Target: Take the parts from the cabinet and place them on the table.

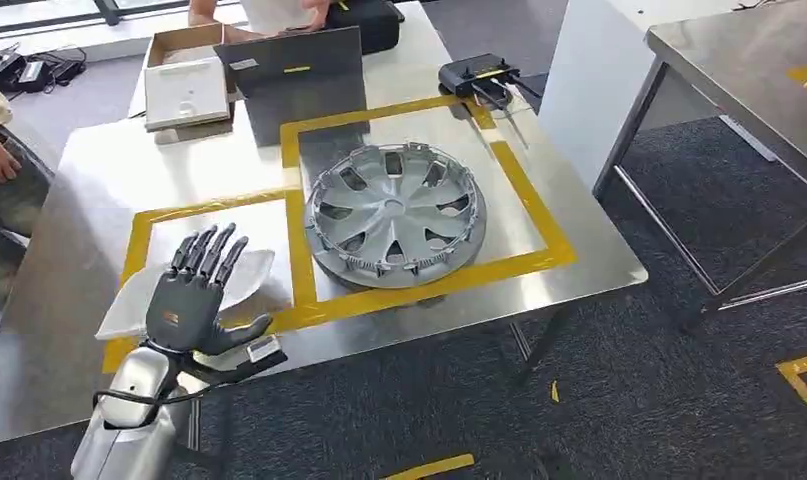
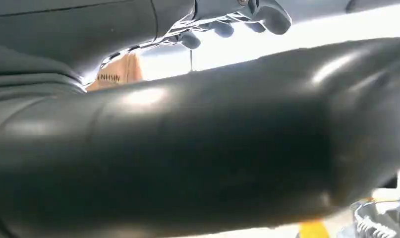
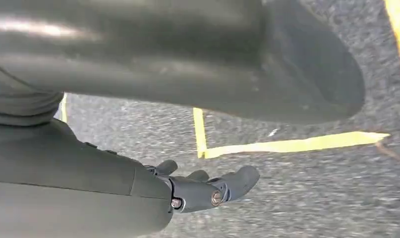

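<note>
Silver hubcap (image 1: 396, 214) lies near the table's (image 1: 99, 170) front edge; left hand (image 1: 194, 290) spread flat over a white part (image 1: 129, 297); right hand (image 3: 207, 188) loosely apart, holding nothing.

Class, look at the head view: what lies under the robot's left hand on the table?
Under the left hand lies a pale, flat part inside the left yellow-taped square. The hand covers its middle, so its full shape and whether the fingers touch it cannot be seen.

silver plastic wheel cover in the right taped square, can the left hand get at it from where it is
Probably yes: the left hand hovers open over the neighbouring square, and nothing stands between it and the silver plastic wheel cover.
</note>
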